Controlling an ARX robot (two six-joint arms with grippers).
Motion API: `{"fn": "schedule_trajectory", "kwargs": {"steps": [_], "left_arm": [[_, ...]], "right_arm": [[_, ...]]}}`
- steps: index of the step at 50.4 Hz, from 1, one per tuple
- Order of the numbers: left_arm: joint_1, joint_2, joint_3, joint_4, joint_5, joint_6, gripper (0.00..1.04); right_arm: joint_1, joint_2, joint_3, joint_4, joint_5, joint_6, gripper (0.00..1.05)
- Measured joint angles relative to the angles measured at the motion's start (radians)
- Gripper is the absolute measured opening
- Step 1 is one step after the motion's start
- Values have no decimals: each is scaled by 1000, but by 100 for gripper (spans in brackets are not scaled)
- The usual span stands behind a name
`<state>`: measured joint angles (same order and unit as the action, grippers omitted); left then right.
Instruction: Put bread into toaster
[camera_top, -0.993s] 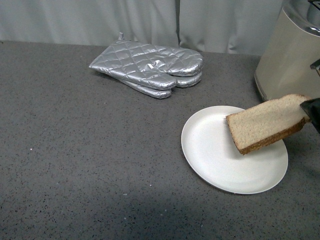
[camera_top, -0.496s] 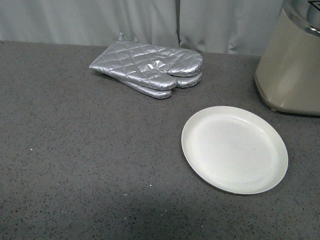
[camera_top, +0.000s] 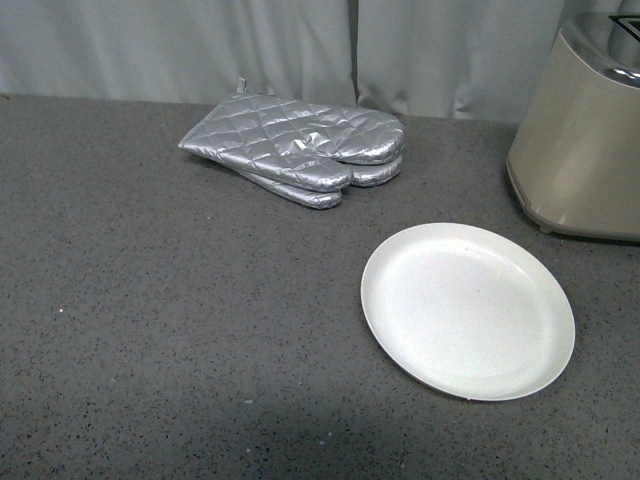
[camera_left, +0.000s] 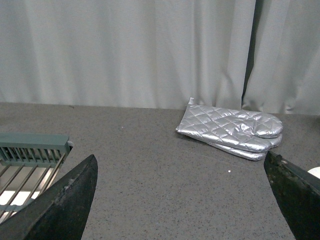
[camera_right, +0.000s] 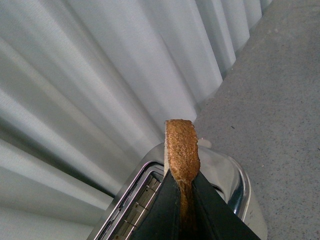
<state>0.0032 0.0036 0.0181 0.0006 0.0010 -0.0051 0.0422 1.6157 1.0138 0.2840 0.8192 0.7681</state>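
Right wrist view: right hand (camera_right: 183, 200) pinches brown-crusted bread (camera_right: 181, 145) by shiny chrome toaster (camera_right: 231, 175).

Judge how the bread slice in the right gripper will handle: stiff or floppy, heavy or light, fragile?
The bread is probably fairly stiff: it sticks straight out beyond the right gripper without drooping. Likely light, since a pinch at one edge carries it. Possibly fragile: it narrows where the fingers pinch, so squeezing harder might crush it.

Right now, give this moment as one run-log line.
right gripper: shut on bread | bread: by toaster top, not in slot | left gripper: open
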Motion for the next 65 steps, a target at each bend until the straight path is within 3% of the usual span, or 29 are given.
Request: {"fn": "schedule_trajectory", "kwargs": {"steps": [22, 33, 53, 65], "left_arm": [[0, 0, 0, 0, 0, 0, 98], [0, 0, 0, 0, 0, 0, 98], [0, 0, 0, 0, 0, 0, 98], [0, 0, 0, 0, 0, 0, 98]], "right_arm": [[10, 38, 72, -105, 74, 49, 2], [3, -9, 97, -237, 113, 136, 2], [8, 61, 173, -381, 102, 266, 2], [8, 99, 223, -385, 120, 278, 2]]}}
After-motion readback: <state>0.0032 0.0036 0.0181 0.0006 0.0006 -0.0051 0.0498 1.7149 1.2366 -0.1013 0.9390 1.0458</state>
